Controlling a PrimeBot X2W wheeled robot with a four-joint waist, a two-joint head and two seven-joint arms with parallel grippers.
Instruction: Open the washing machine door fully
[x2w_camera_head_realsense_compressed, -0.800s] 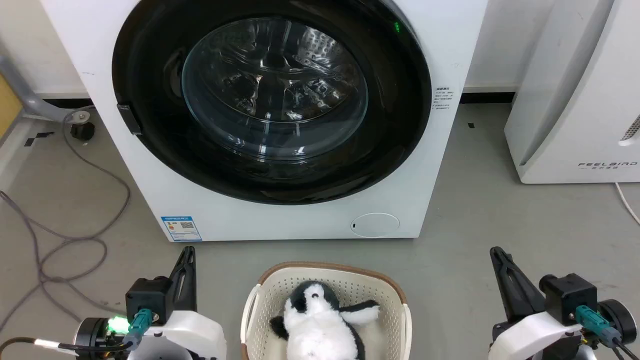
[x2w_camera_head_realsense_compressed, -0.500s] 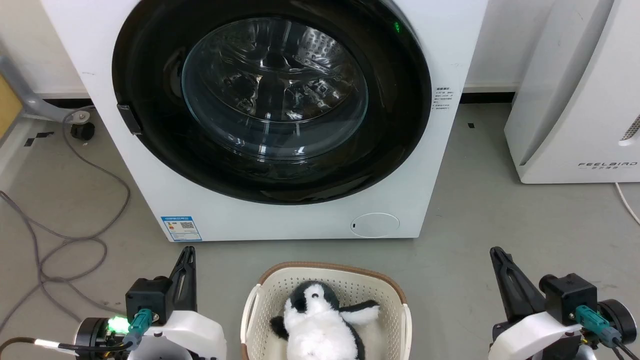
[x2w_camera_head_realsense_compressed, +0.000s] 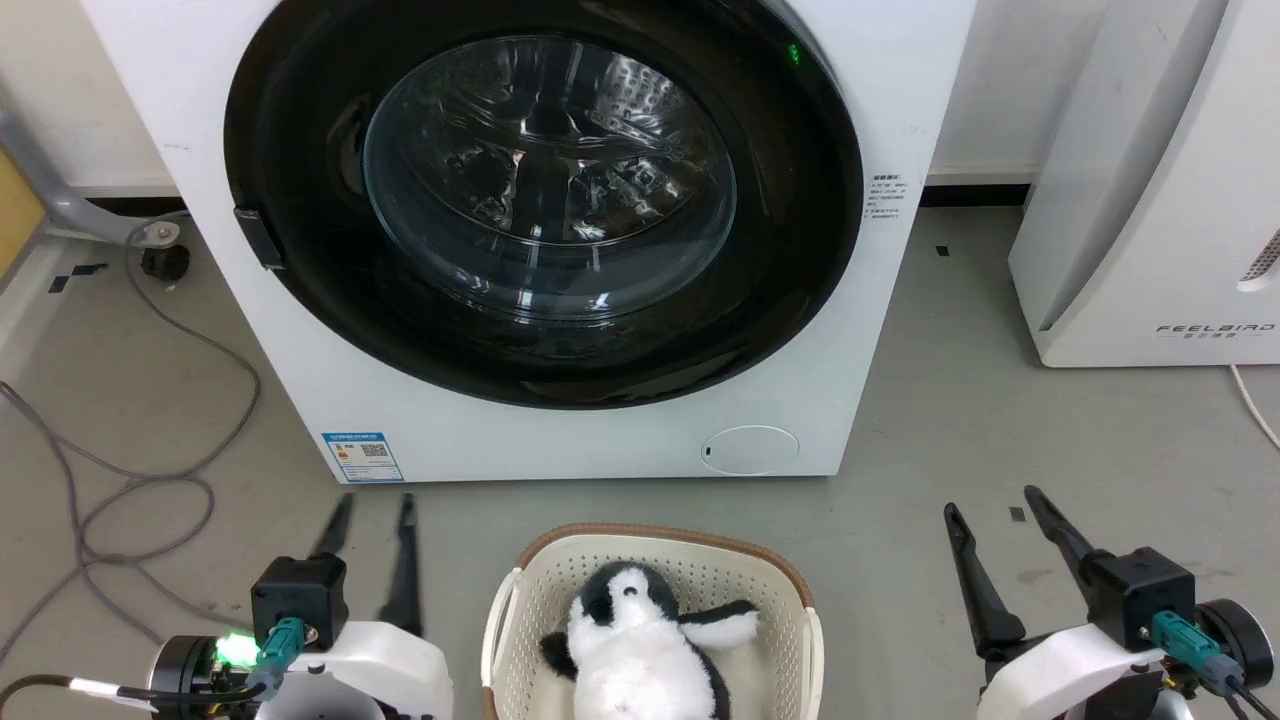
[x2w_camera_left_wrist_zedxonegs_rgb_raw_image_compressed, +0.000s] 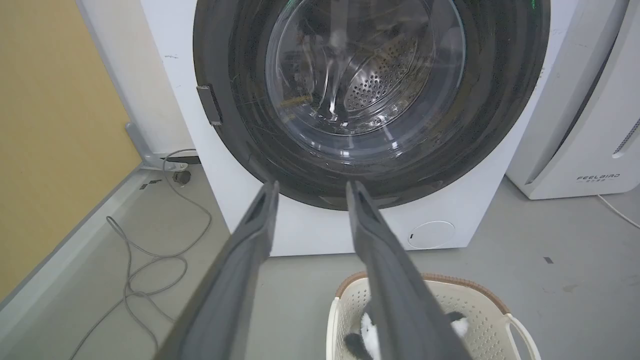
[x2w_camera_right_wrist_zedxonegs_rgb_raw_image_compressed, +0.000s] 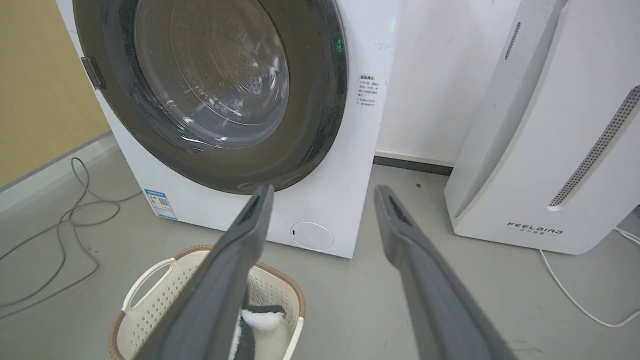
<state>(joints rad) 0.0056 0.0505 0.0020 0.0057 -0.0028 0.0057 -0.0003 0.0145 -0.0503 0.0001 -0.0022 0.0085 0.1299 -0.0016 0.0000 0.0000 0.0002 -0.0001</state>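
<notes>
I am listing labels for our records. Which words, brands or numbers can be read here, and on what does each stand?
"FEELBIRD": low on the front of the white appliance.
Blue label on the washing machine: too small to read.
Printed sticker right of the washing machine door: too small to read.

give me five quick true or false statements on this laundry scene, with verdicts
1. The washing machine door is shut against the washing machine. True.
2. The left gripper is clamped shut. False: its two fingers stand apart, open.
3. The right gripper is touching the door. False: it is open and clear of the door, low down in front of the machine.
4. A penguin toy lies in the basket. True.
5. A grey cable lies on the floor at the machine's left. True.
</notes>
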